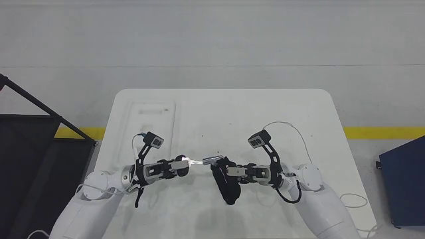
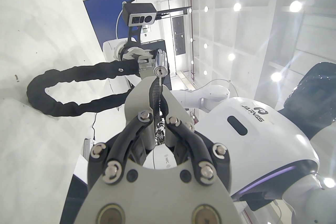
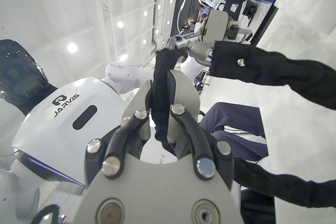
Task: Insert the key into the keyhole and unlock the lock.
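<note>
A chrome lock cylinder point(image 2: 160, 64) joins the ends of a chain in a black fabric sleeve point(image 2: 65, 93), held up above the white table point(image 1: 292, 116). My left gripper point(image 2: 158, 89) is shut on the thin key point(image 2: 159, 82), whose tip meets the keyhole point(image 2: 160, 72) in the cylinder's end face. How deep the key sits cannot be told. My right gripper point(image 3: 161, 83) is shut on the black sleeve point(image 3: 160, 93) just behind the lock point(image 3: 195, 47). From above, the left gripper point(image 1: 186, 164) and right gripper point(image 1: 224, 168) face each other, with the lock point(image 1: 211, 159) between them.
The chain's loop point(image 1: 229, 192) hangs under the right gripper toward the table's front. A flat white plate point(image 1: 154, 116) lies at the table's back left. Off the table stand a black frame point(image 1: 30, 153) on the left and a blue box point(image 1: 405, 179) on the right.
</note>
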